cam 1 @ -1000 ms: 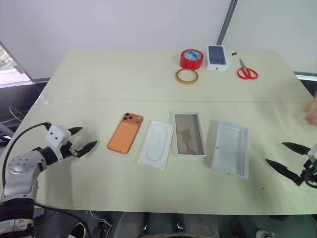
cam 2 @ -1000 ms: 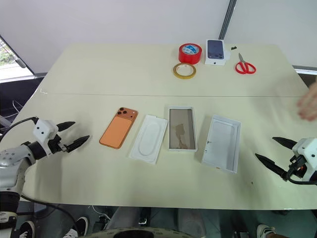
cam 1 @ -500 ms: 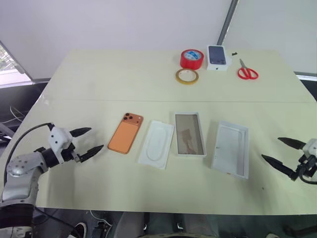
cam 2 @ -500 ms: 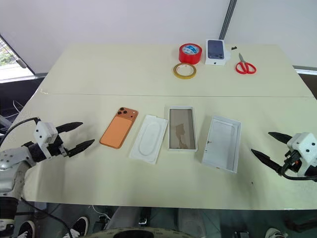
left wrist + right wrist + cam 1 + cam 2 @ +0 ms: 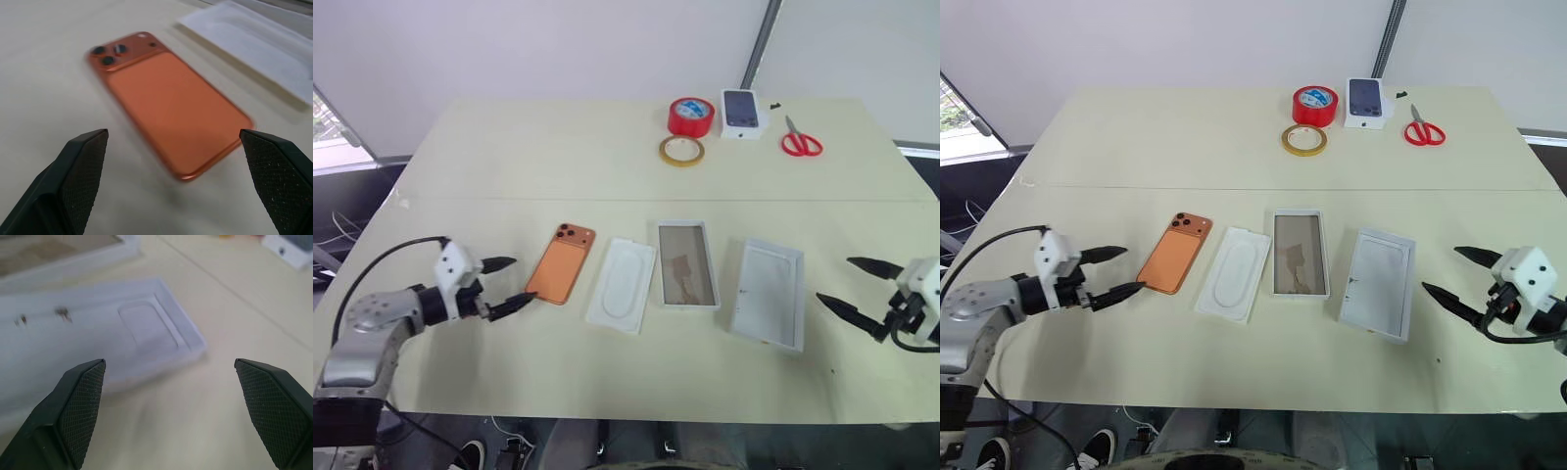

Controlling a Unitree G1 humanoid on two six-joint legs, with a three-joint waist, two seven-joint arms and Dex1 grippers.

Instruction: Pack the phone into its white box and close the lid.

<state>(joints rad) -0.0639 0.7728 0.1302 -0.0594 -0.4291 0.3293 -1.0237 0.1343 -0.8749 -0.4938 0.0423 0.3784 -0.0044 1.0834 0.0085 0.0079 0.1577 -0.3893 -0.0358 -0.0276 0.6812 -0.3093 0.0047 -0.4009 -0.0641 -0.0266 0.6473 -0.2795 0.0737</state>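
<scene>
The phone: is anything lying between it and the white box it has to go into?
Yes. The flat white insert lies on the table between the phone and the white box, apart from both. Nothing visible stands between the open left gripper and the phone.

Table (image 5: 489, 147), near row, left to right: phone (image 5: 562, 275), flat insert (image 5: 623, 284), white box (image 5: 687, 264), lid (image 5: 769, 293), each lying apart from the next. Far edge, left to right: tape ring (image 5: 681, 150) before tape roll (image 5: 692, 116), small box (image 5: 742, 113), scissors (image 5: 800, 140).
</scene>
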